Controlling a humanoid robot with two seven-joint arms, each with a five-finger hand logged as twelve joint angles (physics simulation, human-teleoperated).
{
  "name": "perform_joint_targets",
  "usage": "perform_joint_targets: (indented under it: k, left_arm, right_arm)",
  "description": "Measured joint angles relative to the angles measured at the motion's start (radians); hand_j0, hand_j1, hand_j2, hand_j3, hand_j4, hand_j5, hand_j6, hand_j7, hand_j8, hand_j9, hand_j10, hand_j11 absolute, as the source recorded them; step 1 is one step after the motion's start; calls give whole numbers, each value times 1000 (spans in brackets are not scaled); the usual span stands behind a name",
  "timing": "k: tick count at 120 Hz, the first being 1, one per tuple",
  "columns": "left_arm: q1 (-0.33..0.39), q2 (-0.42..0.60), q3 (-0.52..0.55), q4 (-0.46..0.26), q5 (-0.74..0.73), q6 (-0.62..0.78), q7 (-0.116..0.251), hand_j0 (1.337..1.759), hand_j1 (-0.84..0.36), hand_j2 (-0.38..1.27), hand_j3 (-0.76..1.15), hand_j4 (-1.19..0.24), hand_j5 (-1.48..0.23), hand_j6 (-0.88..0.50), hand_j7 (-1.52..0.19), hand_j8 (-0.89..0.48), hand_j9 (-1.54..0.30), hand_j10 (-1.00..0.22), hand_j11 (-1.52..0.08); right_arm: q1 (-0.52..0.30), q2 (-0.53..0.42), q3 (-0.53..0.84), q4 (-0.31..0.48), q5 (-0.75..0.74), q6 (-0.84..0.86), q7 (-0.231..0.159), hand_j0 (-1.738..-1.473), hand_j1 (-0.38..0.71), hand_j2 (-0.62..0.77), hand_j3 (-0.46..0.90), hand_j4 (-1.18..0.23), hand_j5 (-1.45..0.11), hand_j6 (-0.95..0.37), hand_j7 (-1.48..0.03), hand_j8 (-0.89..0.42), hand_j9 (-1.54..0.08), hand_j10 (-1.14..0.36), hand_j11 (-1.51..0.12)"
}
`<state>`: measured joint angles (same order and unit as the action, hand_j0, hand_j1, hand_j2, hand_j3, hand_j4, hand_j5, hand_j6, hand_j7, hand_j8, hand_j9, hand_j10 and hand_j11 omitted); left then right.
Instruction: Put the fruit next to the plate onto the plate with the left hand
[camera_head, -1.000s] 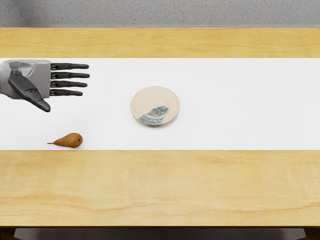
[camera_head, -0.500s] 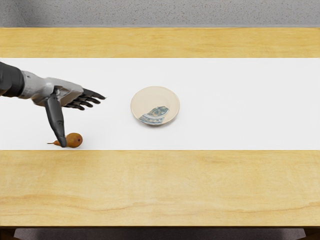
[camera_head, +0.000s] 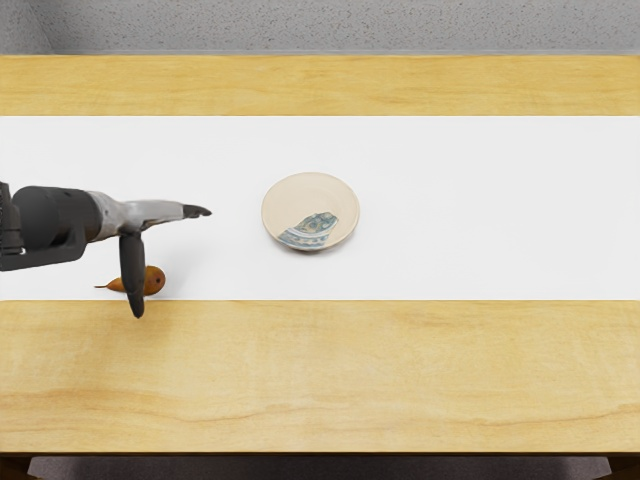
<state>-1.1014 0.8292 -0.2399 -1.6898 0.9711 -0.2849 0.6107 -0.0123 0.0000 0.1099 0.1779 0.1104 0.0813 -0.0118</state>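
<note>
Fruit first: the small brown-orange pear lies on its side on the long white cloth runner, close to the runner's 6 o'clock edge. Its thin stem points toward 9 o'clock and its rounded end toward 3 o'clock. From the round cream ceramic plate the pear sits at about 8 o'clock, well apart from it, so the fruit is on the cloth and not on the plate. The plate rests near the middle of the runner and carries a blue-green patterned patch at its 6 o'clock side.

The left hand comes in from 9 o'clock on a dark grey cylindrical forearm and hangs just at 12 o'clock of the pear. It is seen edge-on. Its four fingers lie straight and close together, and the black fingertips aim at 3 o'clock toward the plate, with bare cloth between them and its rim. The dark thumb stands wide off the palm and points toward 6 o'clock. It crosses in front of the pear's middle, so only the stem on one side and the rounded end on the other show. Its tip reaches past the runner's edge onto the light wooden table. The hand is spread and grips nothing. Whether the thumb touches the pear or only passes above it cannot be told from this view.
</note>
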Motion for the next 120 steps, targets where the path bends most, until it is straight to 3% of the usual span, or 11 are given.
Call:
perform_joint_targets:
  k: [20,47,92,120]
  left_arm:
    - [77,-29,0,-16,137,66,0,1658,349,2,0,-4,-1,-6,0,-5,0,-4,0]
    - [114,-20,0,-12,190,149,0,1658,335,4,0,-16,-16,-18,-16,-17,-16,-16,-15]
    - [161,-14,-5,-9,192,171,0,1658,34,56,0,-270,-345,-272,-344,-271,-344,-269,-344]
    - [207,-21,-2,-8,239,226,0,1658,-61,73,0,-349,-448,-350,-448,-350,-447,-349,-447]
  right_arm:
    - [0,0,5,0,1,0,0,-1658,-310,-7,0,-33,-43,-33,-43,-33,-43,-33,-43]
    - [0,0,7,0,1,0,0,-1658,-310,-7,0,-33,-43,-33,-43,-33,-43,-33,-43]
    - [0,0,8,0,2,0,0,-1658,-310,-7,0,-33,-43,-33,-43,-33,-43,-33,-43]
    - [0,0,8,0,2,0,0,-1658,-310,-7,0,-33,-43,-33,-43,-33,-43,-33,-43]
